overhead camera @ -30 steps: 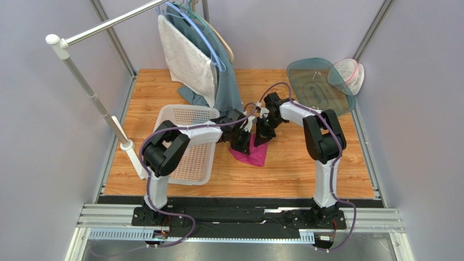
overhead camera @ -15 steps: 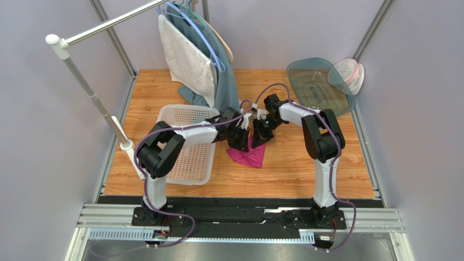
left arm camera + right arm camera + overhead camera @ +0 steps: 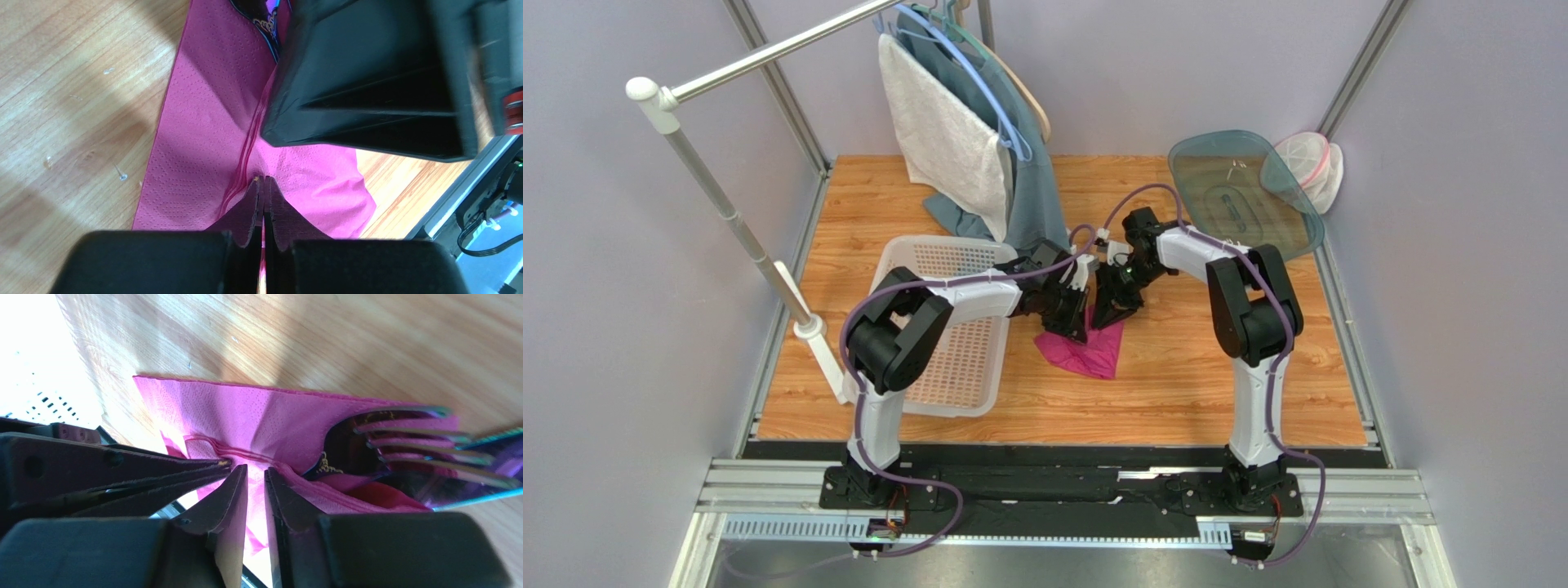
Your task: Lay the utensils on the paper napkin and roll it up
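Beside the white basket (image 3: 946, 368), the left claw (image 3: 264, 184) had just pressed together on a fold of the paper napkin (image 3: 202, 135), while the right claw (image 3: 256, 474) eased slightly apart next to it; the utensils (image 3: 417, 447) lay tucked inside, so rolling seemed under way

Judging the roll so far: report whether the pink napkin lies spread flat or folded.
Folded. In the right wrist view the paper napkin doubles over part of the fork, whose tines poke out at one edge.
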You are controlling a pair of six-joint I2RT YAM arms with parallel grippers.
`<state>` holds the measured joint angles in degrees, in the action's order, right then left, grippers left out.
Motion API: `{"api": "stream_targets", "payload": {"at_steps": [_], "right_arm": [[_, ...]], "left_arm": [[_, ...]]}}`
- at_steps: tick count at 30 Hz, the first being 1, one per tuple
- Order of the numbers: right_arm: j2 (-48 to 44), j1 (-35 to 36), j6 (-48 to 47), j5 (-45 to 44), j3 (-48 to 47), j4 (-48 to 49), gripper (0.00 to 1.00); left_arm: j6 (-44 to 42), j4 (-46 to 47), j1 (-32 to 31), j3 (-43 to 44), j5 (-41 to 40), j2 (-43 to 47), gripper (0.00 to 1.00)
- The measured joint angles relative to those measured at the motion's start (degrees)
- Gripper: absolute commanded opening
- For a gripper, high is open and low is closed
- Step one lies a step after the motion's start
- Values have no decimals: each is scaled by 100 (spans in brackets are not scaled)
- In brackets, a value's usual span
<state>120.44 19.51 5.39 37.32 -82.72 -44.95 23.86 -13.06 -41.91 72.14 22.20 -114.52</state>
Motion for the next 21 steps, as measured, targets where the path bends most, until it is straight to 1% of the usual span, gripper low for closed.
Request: {"api": "stream_targets", "payload": {"at_steps": [3,5,7,15,19,21], "right_arm": [[-120,-63,103,-68,4,-33,21],[-210,-90,164,-116,7,-35,17],[-275,-105,236,-186,7,-33,15],[-240,-116,404,-605,66,17,12],[-160,-144,428,-586,57,22,10],[-146,-149,428,-577,57,22,9]], "left_arm": [[11,-57,0,85,35,-52,0],[13,-94,0,122,44,-72,0],[13,-111,0,136,46,-79,0],[15,-114,0,136,46,-79,0],[13,-101,0,133,48,-76,4],[9,-42,0,85,66,-52,5]]}}
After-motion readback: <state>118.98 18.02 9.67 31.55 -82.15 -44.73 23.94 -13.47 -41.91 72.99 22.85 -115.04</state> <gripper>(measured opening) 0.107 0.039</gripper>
